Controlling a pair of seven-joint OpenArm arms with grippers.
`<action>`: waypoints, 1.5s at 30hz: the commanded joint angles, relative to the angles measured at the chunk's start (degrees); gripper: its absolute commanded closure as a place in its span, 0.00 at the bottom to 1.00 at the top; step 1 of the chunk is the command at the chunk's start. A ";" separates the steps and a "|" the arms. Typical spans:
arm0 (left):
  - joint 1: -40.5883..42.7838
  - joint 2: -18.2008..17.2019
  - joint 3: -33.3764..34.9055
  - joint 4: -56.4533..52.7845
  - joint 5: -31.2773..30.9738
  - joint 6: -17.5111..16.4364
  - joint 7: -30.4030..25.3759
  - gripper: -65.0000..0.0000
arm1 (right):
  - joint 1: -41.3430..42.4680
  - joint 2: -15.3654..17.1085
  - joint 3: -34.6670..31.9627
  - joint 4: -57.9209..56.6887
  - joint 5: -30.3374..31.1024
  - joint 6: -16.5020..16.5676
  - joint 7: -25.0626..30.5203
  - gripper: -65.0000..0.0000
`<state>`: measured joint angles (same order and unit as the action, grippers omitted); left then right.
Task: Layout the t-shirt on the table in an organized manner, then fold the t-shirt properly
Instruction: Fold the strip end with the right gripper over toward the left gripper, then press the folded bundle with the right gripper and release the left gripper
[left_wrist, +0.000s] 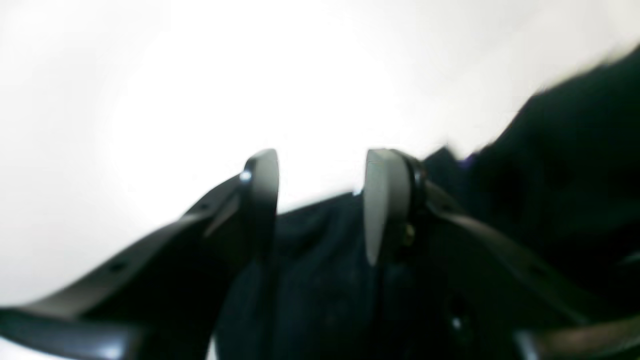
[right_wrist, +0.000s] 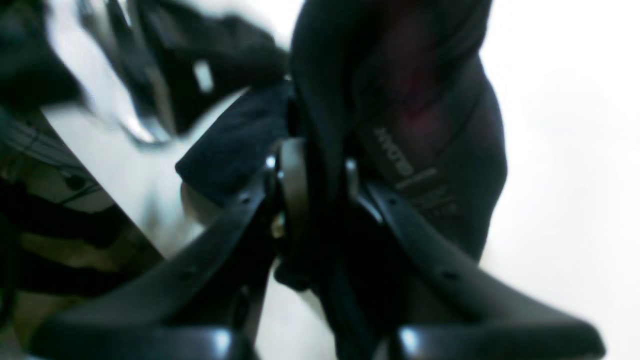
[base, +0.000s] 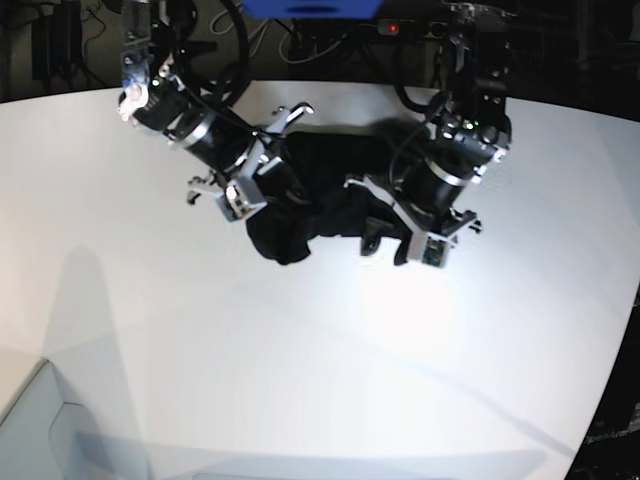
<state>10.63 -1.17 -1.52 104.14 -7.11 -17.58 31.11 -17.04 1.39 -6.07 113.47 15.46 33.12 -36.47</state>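
T-shirt (base: 300, 215) bunched on table (base: 300, 380), blurred.
We see right gripper (right_wrist: 320, 165) pinching cloth; left gripper (left_wrist: 320, 200) spread, grasp unclear.

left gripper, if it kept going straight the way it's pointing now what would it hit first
Most likely the bare table: in the left wrist view the left gripper has its jaws apart, with black cloth lying between and just below them. Past the cloth edge there is only bare white table. The blur leaves depth uncertain.
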 joint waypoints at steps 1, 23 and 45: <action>0.49 -0.72 -1.16 2.02 -0.14 -0.04 -0.92 0.58 | 0.29 0.33 0.13 1.21 1.20 0.24 1.52 1.00; 0.66 2.00 -15.14 -18.47 -0.14 -0.04 -0.83 1.00 | 0.99 0.24 -3.65 2.00 1.28 0.24 1.87 1.00; 0.40 1.56 -15.40 -17.59 -0.14 -0.04 -1.09 1.00 | 15.67 -2.66 -21.14 -15.93 1.20 0.15 1.44 1.00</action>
<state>10.92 0.64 -16.84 85.76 -7.73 -17.78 29.47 -2.17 -0.78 -26.96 96.60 15.25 32.95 -36.86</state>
